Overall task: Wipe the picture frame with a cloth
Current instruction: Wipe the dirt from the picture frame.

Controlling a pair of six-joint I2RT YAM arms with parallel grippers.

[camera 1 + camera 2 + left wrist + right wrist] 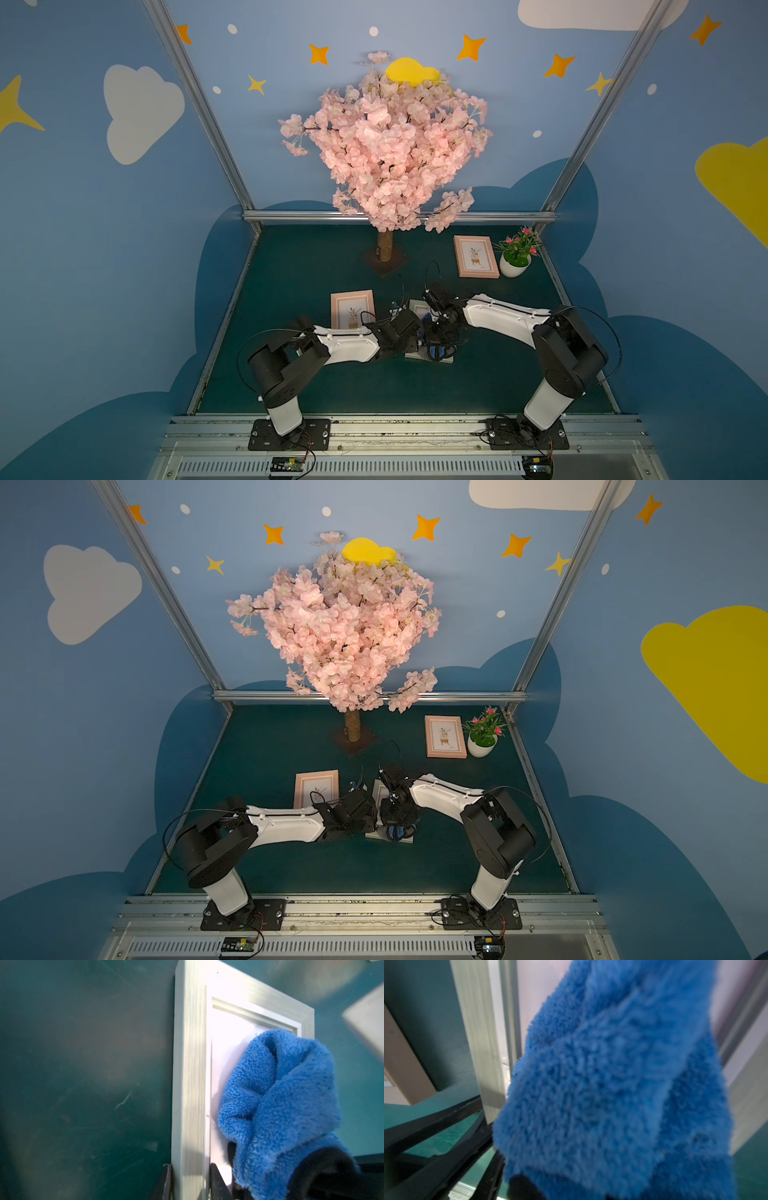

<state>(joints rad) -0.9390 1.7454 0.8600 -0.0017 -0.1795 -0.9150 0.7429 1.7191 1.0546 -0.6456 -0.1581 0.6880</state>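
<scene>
In both top views: shows a silver frame [417, 309] lying flat mid-tabletop [332, 386], with a scrap of blue cloth [436, 353] at its near end. Cannot tell either grip from up here.

Left wrist view: shows the left fingers [217, 1183] set narrow, clamped either side of the frame's rail [189, 1084] and pinning it down. Shows the cloth bunched on the glass [224, 1053], hanging from the dark right fingers [324, 1167].

Right wrist view: fills with blurred cloth, pinched in nearly closed right fingers, over the glass.

Looks like mid-wipe. Next calls for dragging the cloth across glass and rails, pressing lightly, frame kept pinned.
</scene>
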